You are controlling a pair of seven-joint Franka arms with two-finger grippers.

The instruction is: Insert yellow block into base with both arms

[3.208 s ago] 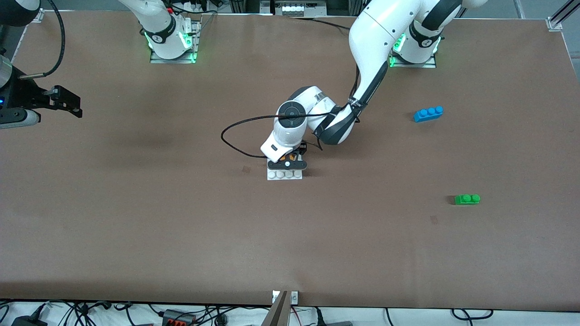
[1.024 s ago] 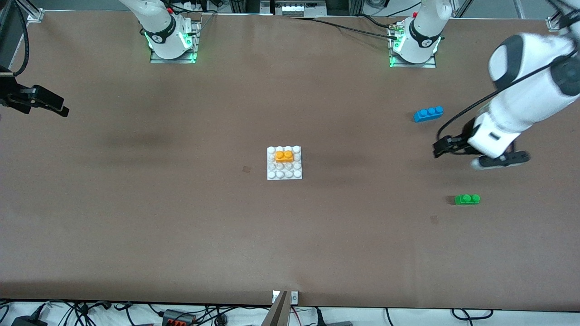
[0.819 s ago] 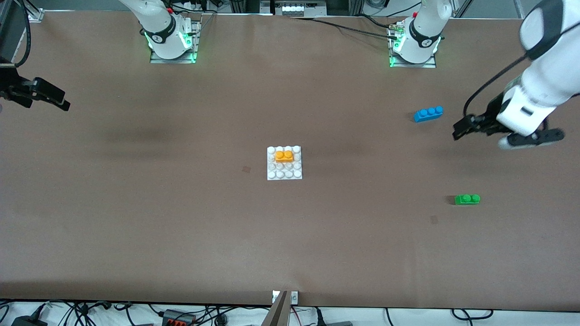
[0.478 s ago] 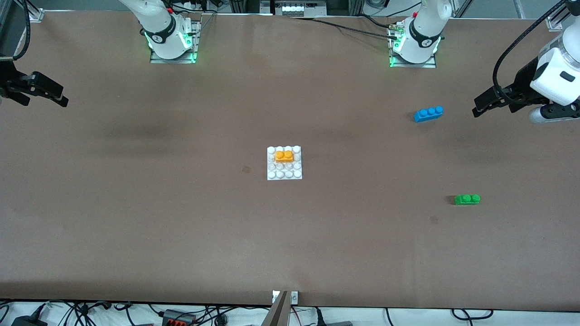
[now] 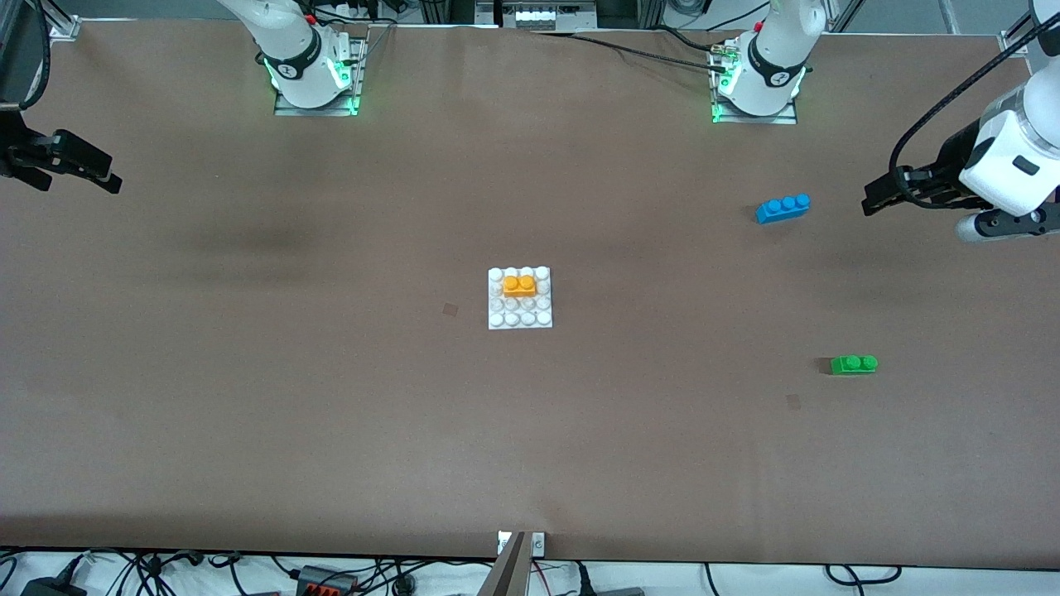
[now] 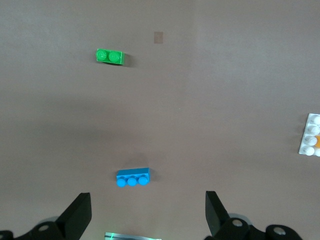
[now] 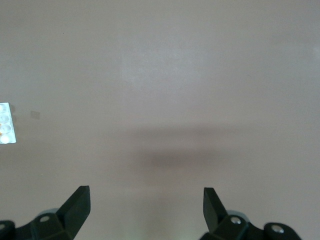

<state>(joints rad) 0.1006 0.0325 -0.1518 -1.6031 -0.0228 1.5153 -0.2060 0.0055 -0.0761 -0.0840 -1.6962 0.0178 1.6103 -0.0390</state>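
The yellow block (image 5: pixel 519 285) sits pressed onto the studs of the white base (image 5: pixel 520 318) in the middle of the table, in the base's second row from the robots. An edge of the base shows in the left wrist view (image 6: pixel 311 121) and in the right wrist view (image 7: pixel 5 123). My left gripper (image 5: pixel 878 199) is open and empty, up in the air at the left arm's end of the table, beside the blue brick (image 5: pixel 782 208). My right gripper (image 5: pixel 98 174) is open and empty, raised over the right arm's end of the table.
A blue three-stud brick (image 6: pixel 133 178) lies toward the left arm's end. A green two-stud brick (image 5: pixel 854 363) lies nearer the front camera than the blue one; it also shows in the left wrist view (image 6: pixel 110 56). Both arm bases (image 5: pixel 310 74) stand at the table's top edge.
My left gripper let go of the yellow block on the base, then swung up and away to the left arm's end of the table. The right gripper barely moved.
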